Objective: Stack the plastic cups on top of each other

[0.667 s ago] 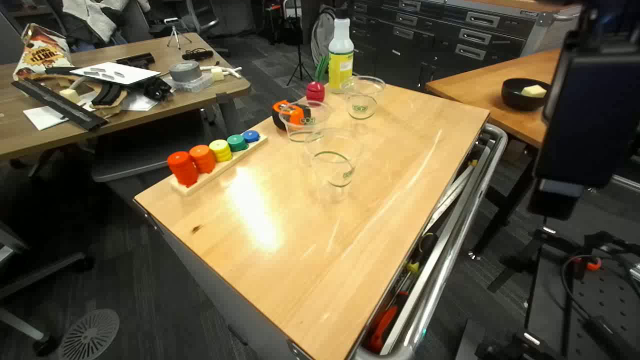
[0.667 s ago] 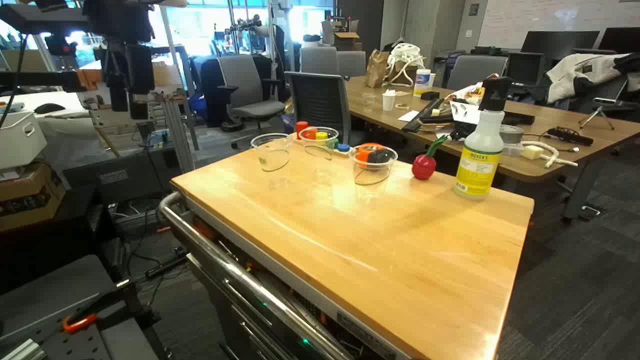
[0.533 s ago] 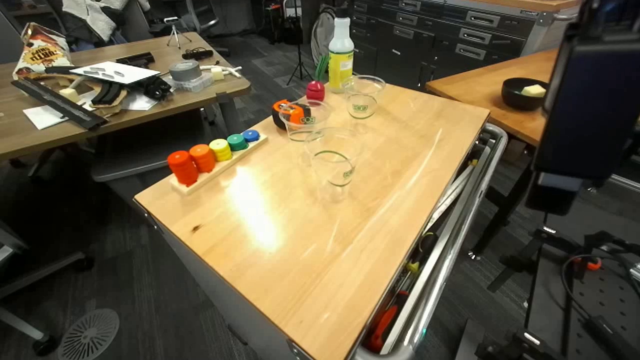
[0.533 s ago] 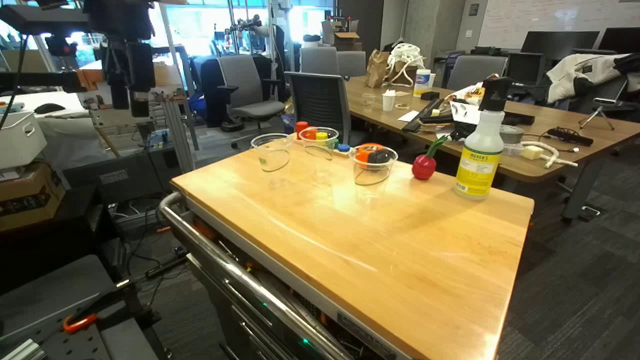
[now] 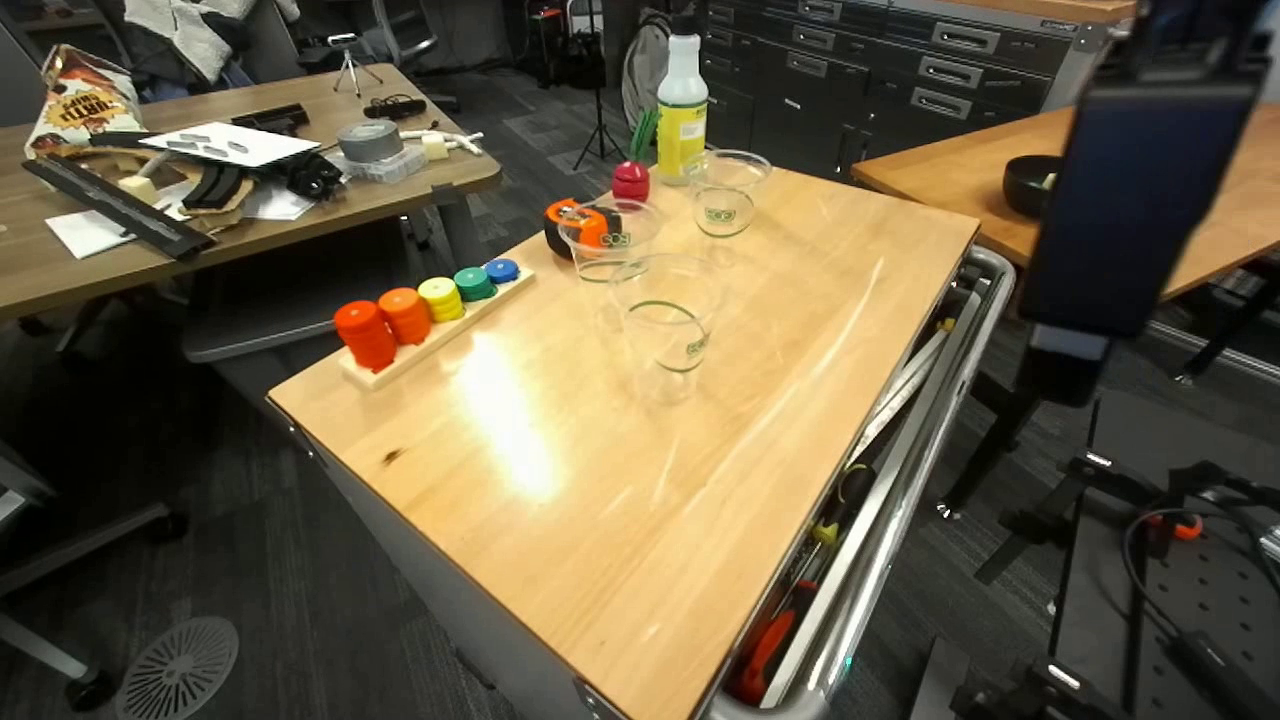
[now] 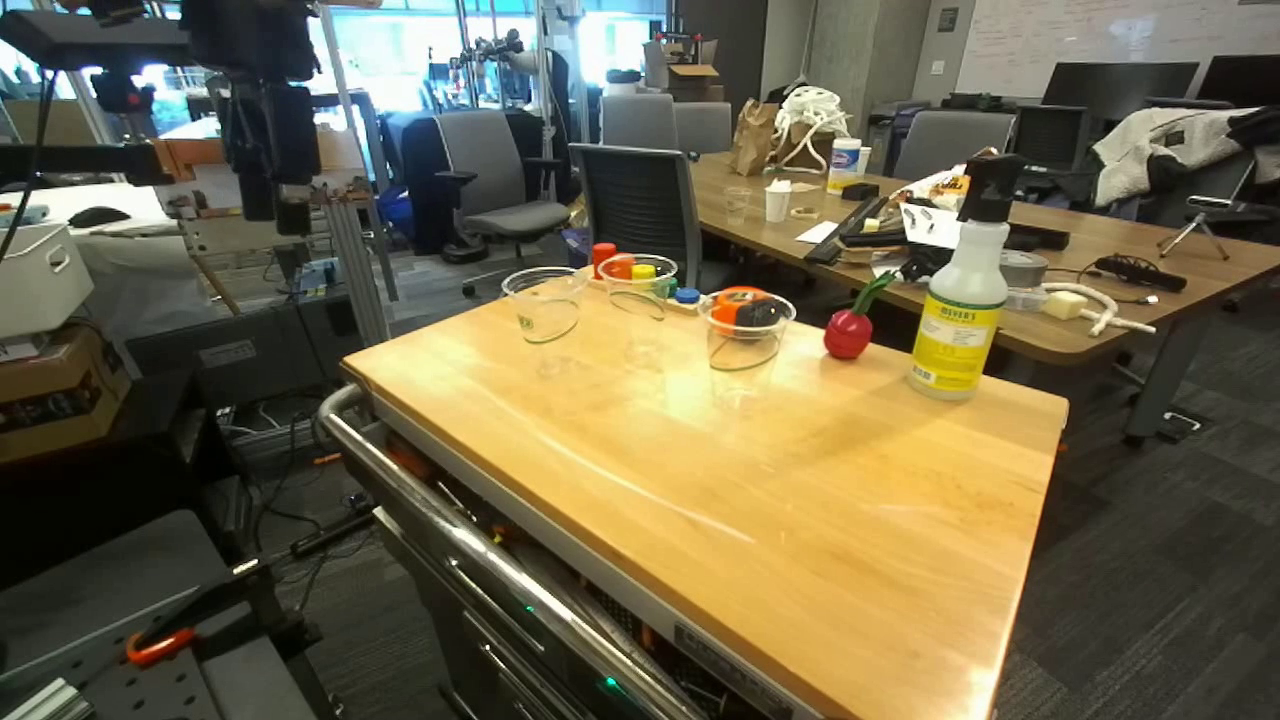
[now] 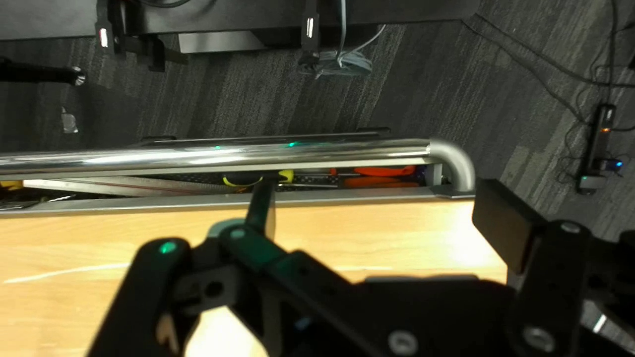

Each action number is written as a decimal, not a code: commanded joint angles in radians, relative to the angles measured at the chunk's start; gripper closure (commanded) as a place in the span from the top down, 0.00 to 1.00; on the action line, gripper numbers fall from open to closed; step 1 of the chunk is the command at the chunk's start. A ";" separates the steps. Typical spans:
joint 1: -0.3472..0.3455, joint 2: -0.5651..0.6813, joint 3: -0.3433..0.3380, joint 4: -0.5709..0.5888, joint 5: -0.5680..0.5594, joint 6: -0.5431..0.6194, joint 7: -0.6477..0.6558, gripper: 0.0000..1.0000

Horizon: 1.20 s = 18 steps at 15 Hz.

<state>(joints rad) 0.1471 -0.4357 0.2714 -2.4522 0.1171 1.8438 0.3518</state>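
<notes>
Three clear plastic cups (image 6: 640,325) stand upright, mouths up, on the wooden worktop (image 5: 560,570). In an exterior view the near cup (image 5: 668,320) is at the centre of the frame, the middle cup (image 5: 606,250) just up and left of it with their outlines overlapping, and the far cup (image 5: 728,200) higher up, near the spray bottle (image 5: 682,120); whether the near and middle cups touch, I cannot tell. The gripper (image 7: 377,203) is spread: in the wrist view its fingers (image 7: 501,223) stand well apart, one left of the frame's middle, the other at the right, with the worktop's edge showing between them. From the left edge of that frame a steel bar handle (image 7: 297,153) runs past the middle, and orange-handled tools (image 7: 382,182) show in the slot just below it. In both exterior views the gripper hangs towards a side of the frame, well apart from the cups. Left of centre in an exterior view, a wooden strip (image 5: 440,338) carries stacked discs (image 5: 440,300) in red, orange, yellow, green and blue. An orange and black tape measure (image 5: 556,234) shows partly through the middle cup, and a red ball-shaped object with green stalks (image 6: 848,334) stands beside the spray bottle.
</notes>
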 commanded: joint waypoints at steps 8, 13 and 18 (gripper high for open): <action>-0.146 0.165 -0.015 0.055 -0.177 0.377 0.344 1.00; -0.139 0.271 -0.028 0.066 -0.194 0.471 0.438 1.00; -0.125 0.380 -0.032 0.102 -0.357 0.526 0.593 1.00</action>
<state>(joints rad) 0.0014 -0.1225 0.2512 -2.3989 -0.1444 2.3439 0.8475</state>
